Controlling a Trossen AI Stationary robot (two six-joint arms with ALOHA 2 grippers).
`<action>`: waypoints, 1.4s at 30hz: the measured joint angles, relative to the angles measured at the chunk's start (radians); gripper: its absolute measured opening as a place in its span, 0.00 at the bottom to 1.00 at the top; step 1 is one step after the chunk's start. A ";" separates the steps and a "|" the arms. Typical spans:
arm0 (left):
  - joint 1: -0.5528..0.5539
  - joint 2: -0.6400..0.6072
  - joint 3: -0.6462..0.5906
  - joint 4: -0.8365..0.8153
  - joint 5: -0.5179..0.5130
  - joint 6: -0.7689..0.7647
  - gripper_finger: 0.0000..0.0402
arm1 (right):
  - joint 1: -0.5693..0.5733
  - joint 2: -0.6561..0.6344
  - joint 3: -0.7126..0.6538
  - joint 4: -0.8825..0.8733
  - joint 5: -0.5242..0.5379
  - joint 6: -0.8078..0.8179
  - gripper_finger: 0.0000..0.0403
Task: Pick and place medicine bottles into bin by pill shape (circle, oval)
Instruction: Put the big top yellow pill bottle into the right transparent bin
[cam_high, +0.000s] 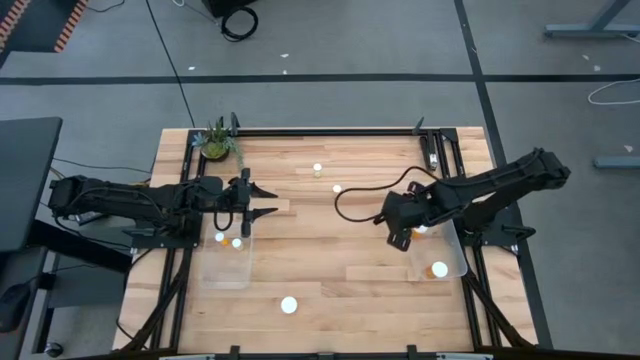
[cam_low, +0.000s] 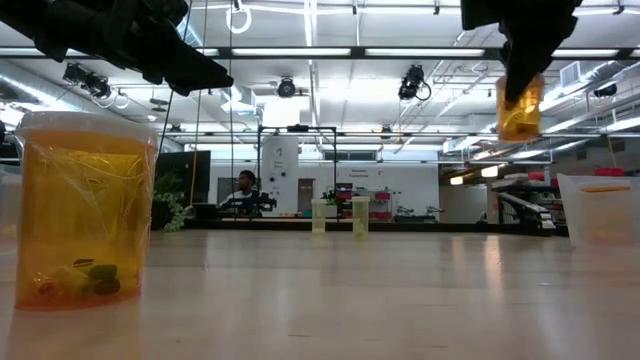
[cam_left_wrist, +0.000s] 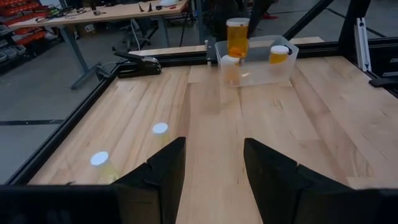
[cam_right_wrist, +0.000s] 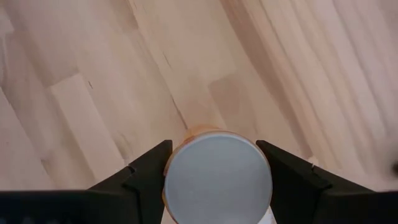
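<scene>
Wooden table (cam_high: 330, 250), right claw (cam_right_wrist: 217, 177) gripping bottle (cam_right_wrist: 217, 182)

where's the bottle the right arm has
The bottle hangs clamped in the right gripper, lifted off the table at the right bin's inner edge.

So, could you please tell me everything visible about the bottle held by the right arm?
The small orange translucent plastic medicine bottle with a round white cap is clamped at its top in the right gripper. It hangs upright, clear of the wooden table, beside the clear plastic bin on the table's right side.
</scene>
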 joint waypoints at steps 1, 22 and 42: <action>0.000 0.000 0.000 0.000 0.000 0.000 0.43 | 0.006 0.000 0.000 -0.015 -0.005 0.024 0.57; 0.000 0.000 0.000 0.000 0.000 0.000 0.43 | 0.272 -0.150 -0.187 -0.086 -0.030 0.635 0.57; 0.000 0.000 0.000 0.000 0.000 0.000 0.43 | 0.320 -0.174 -0.415 -0.042 -0.181 0.861 0.57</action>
